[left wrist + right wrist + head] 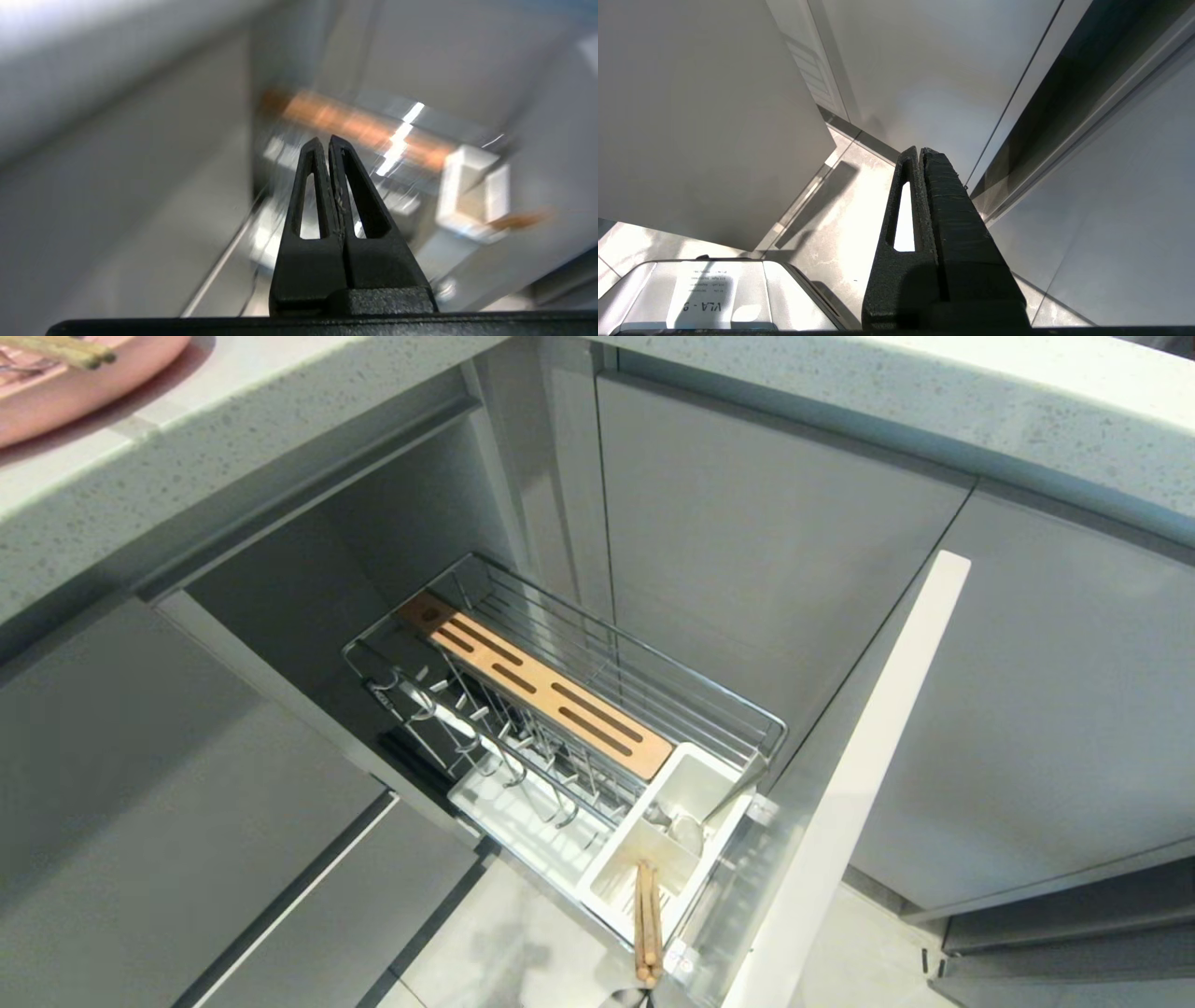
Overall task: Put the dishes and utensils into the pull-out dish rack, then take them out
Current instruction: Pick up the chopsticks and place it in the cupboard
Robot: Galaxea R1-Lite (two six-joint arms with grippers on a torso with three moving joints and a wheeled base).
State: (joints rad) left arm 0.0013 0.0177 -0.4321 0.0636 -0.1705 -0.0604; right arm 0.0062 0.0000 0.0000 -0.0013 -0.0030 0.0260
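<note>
Chopsticks (647, 922) stand in the rack's (597, 709) white box (653, 845), nearest the camera: light, stiff and slim, probably best pinched near their free ends. Both the left end effector (324, 140) and the right end effector (920, 150) are closed and empty; farther back, the pink plate (75, 378) waits on the counter (280, 420).

Both claws, left (325, 139) and right (920, 150), closed, empty
</note>
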